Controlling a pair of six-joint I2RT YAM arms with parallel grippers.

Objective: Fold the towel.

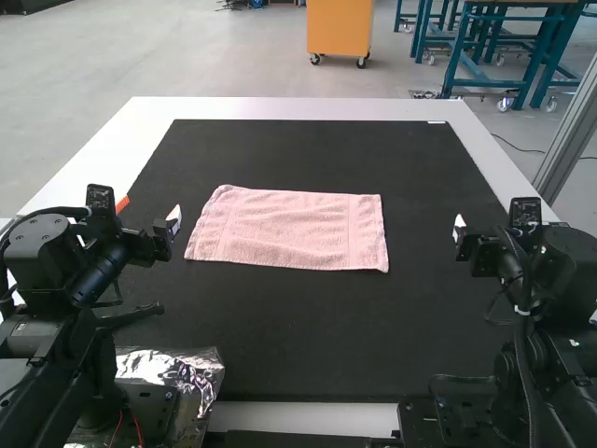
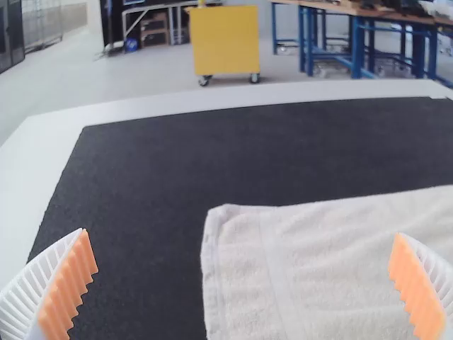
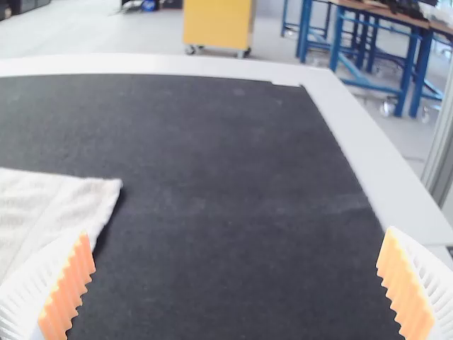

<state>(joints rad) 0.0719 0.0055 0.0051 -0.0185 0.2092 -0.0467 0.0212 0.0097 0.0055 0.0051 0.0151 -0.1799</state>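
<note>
Towel (image 1: pixel 289 229) flat on the black mat (image 1: pixel 298 345) on the white worktop (image 1: pixel 280 107), around mid-mat, slightly toward the worktop's left edge. Long sides face the near and far edges. Left gripper (image 1: pixel 174 218): fingers apart, near towel's left short side, not touching. Right gripper (image 1: pixel 459 228): fingers apart, toward right edge, clear of towel. Small pale marks on right wrist module (image 1: pixel 525 213), too small to read.

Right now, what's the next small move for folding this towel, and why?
I'd probably ease the left gripper toward the towel's nearer short edge. That gripper is open and stands just beside that edge, while the towel lies spread flat on the dark mat, held by neither arm.
</note>
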